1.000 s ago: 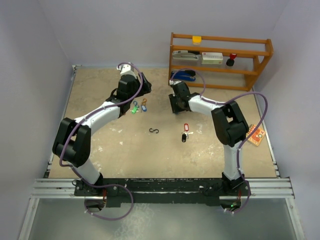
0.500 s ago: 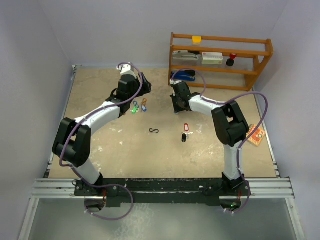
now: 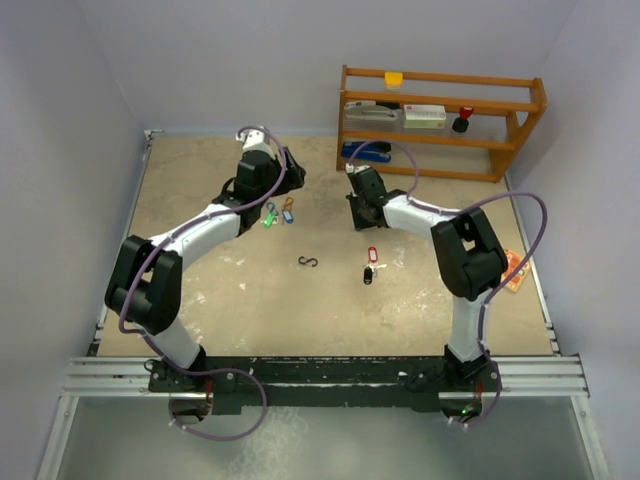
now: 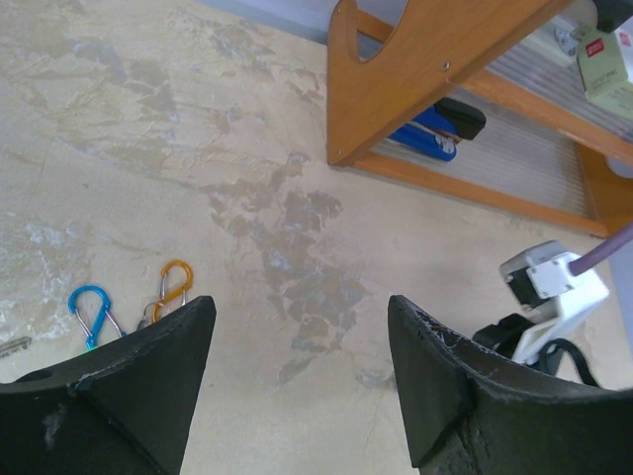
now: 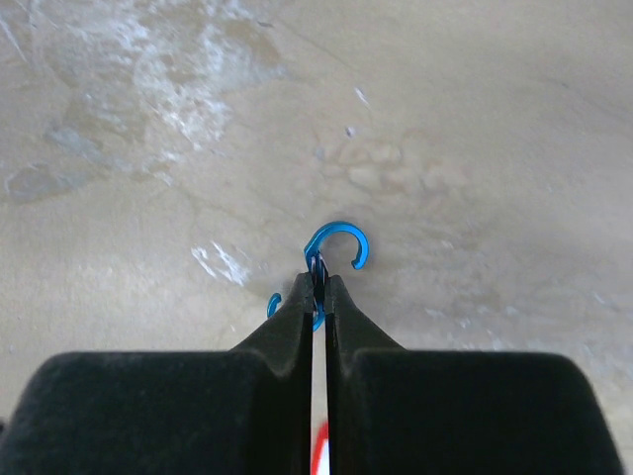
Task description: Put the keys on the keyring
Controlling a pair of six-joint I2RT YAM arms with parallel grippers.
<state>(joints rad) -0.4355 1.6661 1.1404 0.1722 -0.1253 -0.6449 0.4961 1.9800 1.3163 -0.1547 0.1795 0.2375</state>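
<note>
My right gripper point(image 5: 316, 282) is shut on a blue S-shaped clip point(image 5: 338, 245) and holds it just above the table; in the top view it point(image 3: 358, 212) is in front of the shelf. A key with a red tag point(image 3: 374, 254) and a black fob point(image 3: 368, 275) lie nearer the arm bases. My left gripper point(image 4: 302, 302) is open and empty, seen at the back centre in the top view point(image 3: 289, 166). A blue clip point(image 4: 89, 309) and an orange clip point(image 4: 176, 282) lie by its left finger. Green and blue pieces point(image 3: 269, 215) lie there too.
A black S-shaped clip point(image 3: 308, 262) lies mid-table. A wooden shelf point(image 3: 440, 120) stands at the back right with a blue stapler point(image 4: 433, 131) on its lowest level. An orange card point(image 3: 512, 270) lies at the right edge. Walls close in left and right.
My right arm has shifted slightly right, its elbow swinging outward, with the blue clip now gripped. The left arm has barely moved.
</note>
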